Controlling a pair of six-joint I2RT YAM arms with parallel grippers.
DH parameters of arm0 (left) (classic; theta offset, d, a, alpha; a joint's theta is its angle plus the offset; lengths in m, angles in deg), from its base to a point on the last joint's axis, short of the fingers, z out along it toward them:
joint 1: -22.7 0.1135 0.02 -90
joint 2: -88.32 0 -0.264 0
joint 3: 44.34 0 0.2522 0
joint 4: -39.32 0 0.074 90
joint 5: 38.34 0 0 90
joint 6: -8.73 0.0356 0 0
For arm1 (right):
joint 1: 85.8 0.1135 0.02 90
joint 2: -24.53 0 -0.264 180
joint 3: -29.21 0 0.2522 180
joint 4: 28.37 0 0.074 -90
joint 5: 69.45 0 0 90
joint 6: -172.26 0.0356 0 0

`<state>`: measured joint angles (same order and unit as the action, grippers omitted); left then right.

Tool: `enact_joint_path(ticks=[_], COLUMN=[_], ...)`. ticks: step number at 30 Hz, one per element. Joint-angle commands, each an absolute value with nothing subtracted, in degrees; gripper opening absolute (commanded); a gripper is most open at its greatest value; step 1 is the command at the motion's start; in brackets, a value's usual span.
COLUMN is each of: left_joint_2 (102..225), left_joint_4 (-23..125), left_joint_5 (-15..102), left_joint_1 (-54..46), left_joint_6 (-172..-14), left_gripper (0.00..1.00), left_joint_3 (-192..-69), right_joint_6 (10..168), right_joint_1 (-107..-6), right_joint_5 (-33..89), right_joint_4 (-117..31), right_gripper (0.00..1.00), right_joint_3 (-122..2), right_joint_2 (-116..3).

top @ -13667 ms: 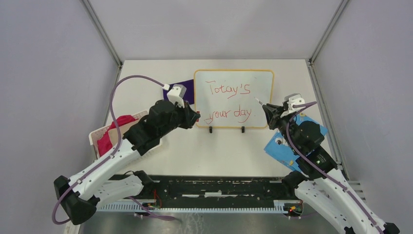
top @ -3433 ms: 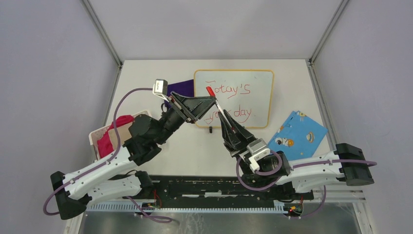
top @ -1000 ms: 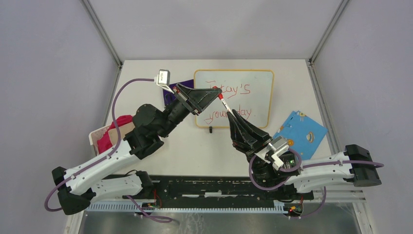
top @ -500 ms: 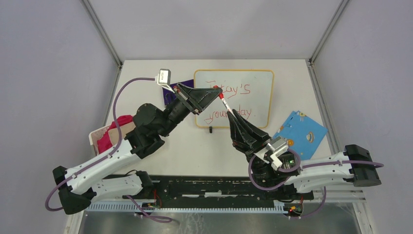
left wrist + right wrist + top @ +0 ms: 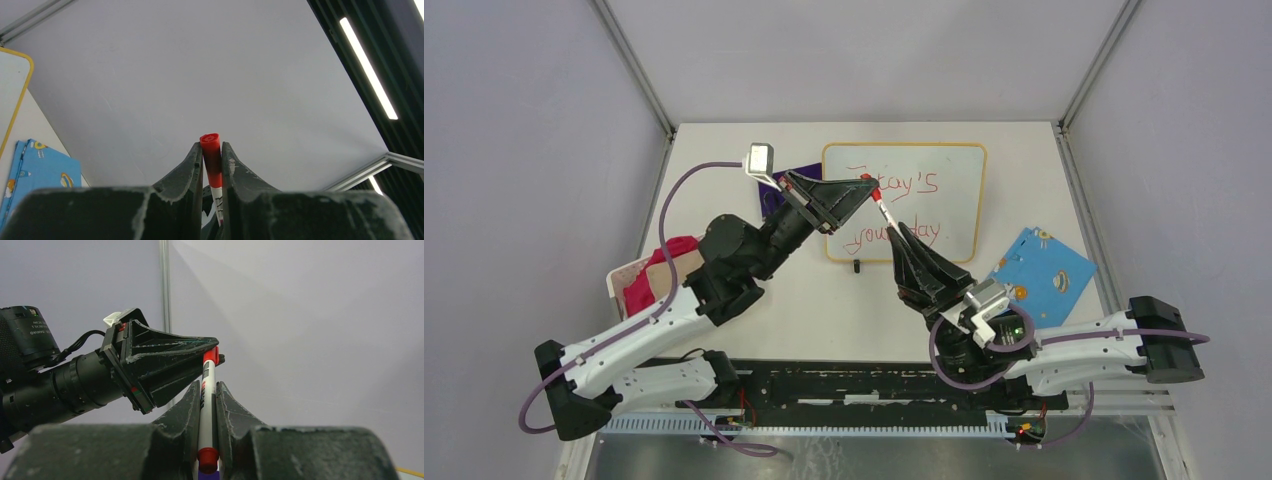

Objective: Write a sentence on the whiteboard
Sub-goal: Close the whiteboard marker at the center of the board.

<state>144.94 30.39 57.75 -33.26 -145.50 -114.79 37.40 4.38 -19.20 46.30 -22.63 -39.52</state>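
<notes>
Pink cloth [image 5: 646, 282] fills a tray [image 5: 616, 285] at far left. The left gripper [image 5: 865, 184] pinches the red cap [image 5: 212, 155] of a marker [image 5: 882, 207], and the right gripper [image 5: 894, 232] clamps its white barrel [image 5: 206, 405]. Behind them, mid-table, sits the whiteboard [image 5: 959, 200] bearing the red sentence [image 5: 916, 186]. A blue card [image 5: 1036, 272] lies at right.
</notes>
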Motion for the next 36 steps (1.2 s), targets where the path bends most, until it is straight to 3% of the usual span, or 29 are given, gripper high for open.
enact_joint_path(ticks=[1,36], left_joint_2=[145.1,147.7], left_joint_4=[28.9,28.0], left_joint_5=[51.9,53.5], left_joint_1=[-35.5,-45.9], left_joint_6=[-146.8,-143.6], left_gripper=[0.02,0.02], left_joint_3=[-113.7,-111.8], right_joint_6=[38.0,39.9], right_joint_1=[3.3,-0.5], right_joint_5=[-21.0,-20.7], right_joint_4=[57.1,56.0], right_gripper=[0.00,0.00], right_joint_3=[-25.0,-26.6], right_joint_2=[-40.7,-41.9])
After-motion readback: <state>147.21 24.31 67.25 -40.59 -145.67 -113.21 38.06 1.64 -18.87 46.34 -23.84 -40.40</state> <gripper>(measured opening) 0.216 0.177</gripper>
